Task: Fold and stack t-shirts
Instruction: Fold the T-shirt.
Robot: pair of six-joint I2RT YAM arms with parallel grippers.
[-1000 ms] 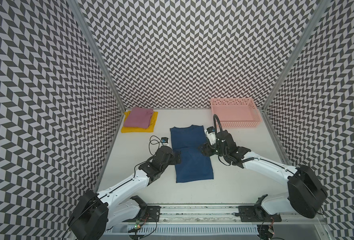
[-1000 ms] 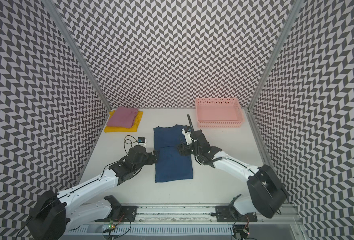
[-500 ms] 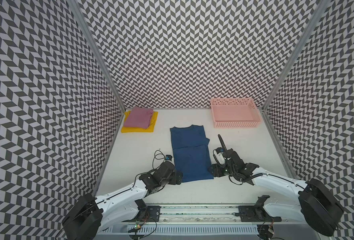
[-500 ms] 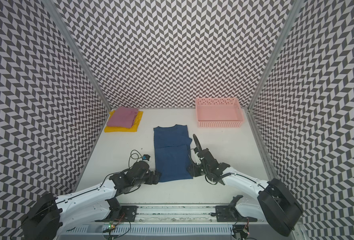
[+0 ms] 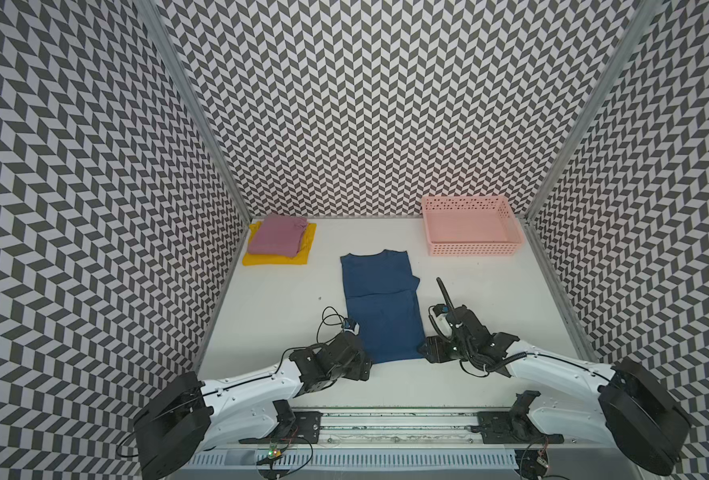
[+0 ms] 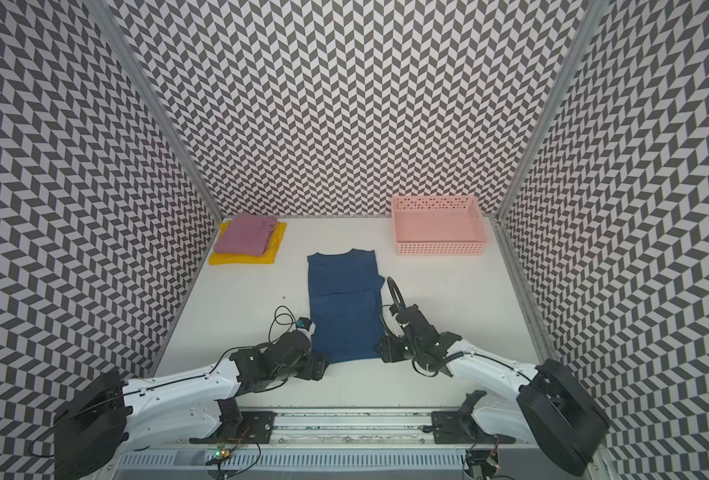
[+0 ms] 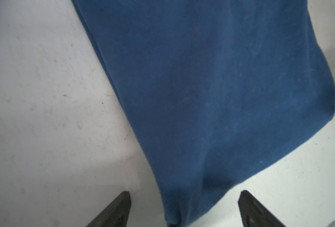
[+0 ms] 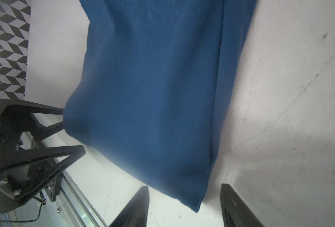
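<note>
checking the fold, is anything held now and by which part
nothing held yet; both arms' jaws stand open, each straddling a near corner of the navy t-shirt

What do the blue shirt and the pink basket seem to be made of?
Blue shirt: soft knit cloth, probably cotton, matte; it lies limp and flat with folds. Pink basket: likely moulded plastic, smooth; stiff upright walls with regular rows of holes.

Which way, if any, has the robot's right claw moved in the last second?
Yes: the right gripper drew back from the pink basket, toward the front, to the navy shirt's near corner.
</note>
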